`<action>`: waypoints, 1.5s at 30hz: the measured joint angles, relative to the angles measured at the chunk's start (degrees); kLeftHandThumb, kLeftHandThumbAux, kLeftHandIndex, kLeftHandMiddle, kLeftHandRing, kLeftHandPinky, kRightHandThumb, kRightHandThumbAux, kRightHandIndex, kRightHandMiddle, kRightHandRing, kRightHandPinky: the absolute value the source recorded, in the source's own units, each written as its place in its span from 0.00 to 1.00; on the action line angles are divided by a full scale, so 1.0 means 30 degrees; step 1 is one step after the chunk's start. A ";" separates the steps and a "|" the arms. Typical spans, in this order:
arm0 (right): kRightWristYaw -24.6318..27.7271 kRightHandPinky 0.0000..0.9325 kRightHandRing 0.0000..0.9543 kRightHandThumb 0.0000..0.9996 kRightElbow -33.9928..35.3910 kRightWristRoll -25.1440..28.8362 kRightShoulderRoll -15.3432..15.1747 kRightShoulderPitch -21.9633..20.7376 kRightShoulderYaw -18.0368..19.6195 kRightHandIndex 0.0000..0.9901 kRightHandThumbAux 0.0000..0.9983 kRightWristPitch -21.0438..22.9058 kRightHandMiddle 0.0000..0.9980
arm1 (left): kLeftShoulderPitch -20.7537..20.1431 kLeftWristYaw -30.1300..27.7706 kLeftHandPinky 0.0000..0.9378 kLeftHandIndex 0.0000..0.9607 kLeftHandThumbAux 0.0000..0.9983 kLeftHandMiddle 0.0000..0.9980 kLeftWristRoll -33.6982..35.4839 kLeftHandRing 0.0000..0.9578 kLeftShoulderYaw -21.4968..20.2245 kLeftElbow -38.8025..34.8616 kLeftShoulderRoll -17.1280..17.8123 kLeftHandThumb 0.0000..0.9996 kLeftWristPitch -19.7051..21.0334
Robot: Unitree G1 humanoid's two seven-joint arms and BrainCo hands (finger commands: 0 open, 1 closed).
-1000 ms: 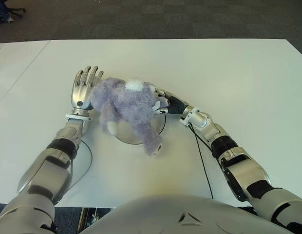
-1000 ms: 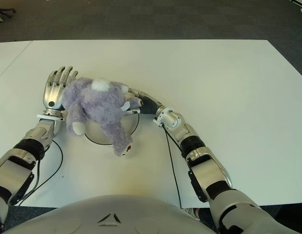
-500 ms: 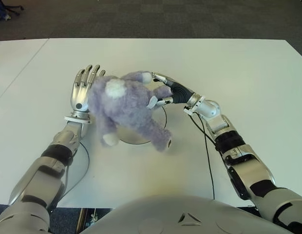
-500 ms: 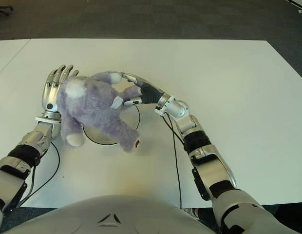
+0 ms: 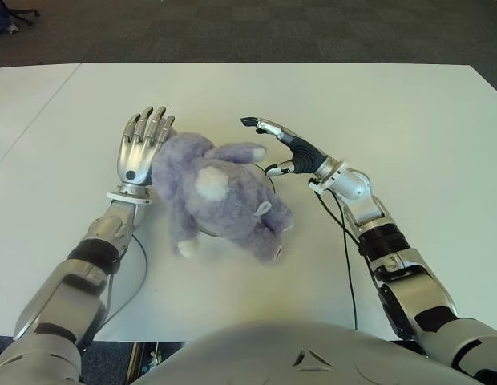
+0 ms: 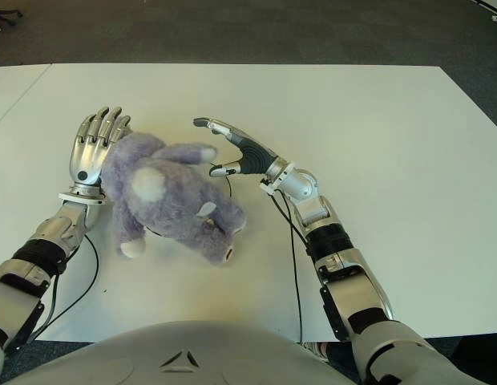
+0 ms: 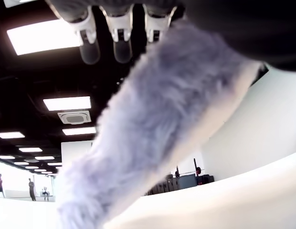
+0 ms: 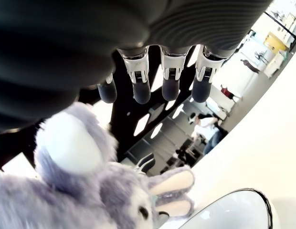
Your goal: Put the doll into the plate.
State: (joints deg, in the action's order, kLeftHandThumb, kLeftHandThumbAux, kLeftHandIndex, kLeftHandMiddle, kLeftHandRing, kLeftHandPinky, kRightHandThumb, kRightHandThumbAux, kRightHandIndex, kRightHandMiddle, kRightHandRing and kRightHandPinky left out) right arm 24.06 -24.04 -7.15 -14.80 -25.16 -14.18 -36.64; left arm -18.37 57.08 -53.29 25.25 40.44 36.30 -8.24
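Note:
A fluffy purple doll (image 5: 220,196) with a white patch lies face down across the white plate, its head toward my left hand. Only a bit of the plate's dark rim (image 6: 228,184) shows beside the doll; the right wrist view shows more of the plate (image 8: 234,212) under the doll (image 8: 81,191). My left hand (image 5: 140,146) stands flat and open against the doll's left side, fur (image 7: 157,124) right against its palm. My right hand (image 5: 272,148) hovers open just right of the doll, fingers spread, holding nothing.
The white table (image 5: 393,104) stretches wide to the right and back. A black cable (image 5: 345,249) trails along my right forearm and another cable (image 5: 140,261) loops by my left arm. Dark carpet lies beyond the far edge.
My right hand has let go of the doll and risen, fingers spread. The doll has dropped and rolled down over the plate. The left hand has stayed put.

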 measured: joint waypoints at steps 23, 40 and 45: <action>0.1479 0.00 0.00 0.00 -0.0614 0.0967 -0.1539 0.0573 0.1334 0.00 0.31 0.0417 0.00 | 0.0420 -0.0143 0.00 0.00 0.12 0.00 -0.0013 0.00 -0.0194 -0.0607 0.0077 0.05 0.0001; 0.1442 0.00 0.00 0.00 -0.2042 0.0945 -0.1546 0.0742 0.1382 0.00 0.32 -0.0881 0.00 | 0.0595 -0.0230 0.00 0.00 0.12 0.00 -0.0033 0.00 -0.0519 -0.0725 0.0077 0.05 0.0001; 0.1711 0.00 0.00 0.00 -0.2042 0.1081 -0.1568 0.0739 0.1453 0.00 0.33 -0.0884 0.00 | 0.0605 -0.0231 0.00 0.00 0.12 0.00 -0.0033 0.00 -0.0528 -0.0733 0.0077 0.05 -0.0002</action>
State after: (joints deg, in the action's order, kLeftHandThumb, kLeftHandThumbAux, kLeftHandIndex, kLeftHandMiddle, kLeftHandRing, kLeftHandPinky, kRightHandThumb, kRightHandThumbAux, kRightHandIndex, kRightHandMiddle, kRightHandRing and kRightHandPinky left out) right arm 29.20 -30.17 -3.91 -19.50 -22.94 -9.82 -39.29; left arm -16.56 56.38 -53.39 23.67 38.24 36.53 -8.24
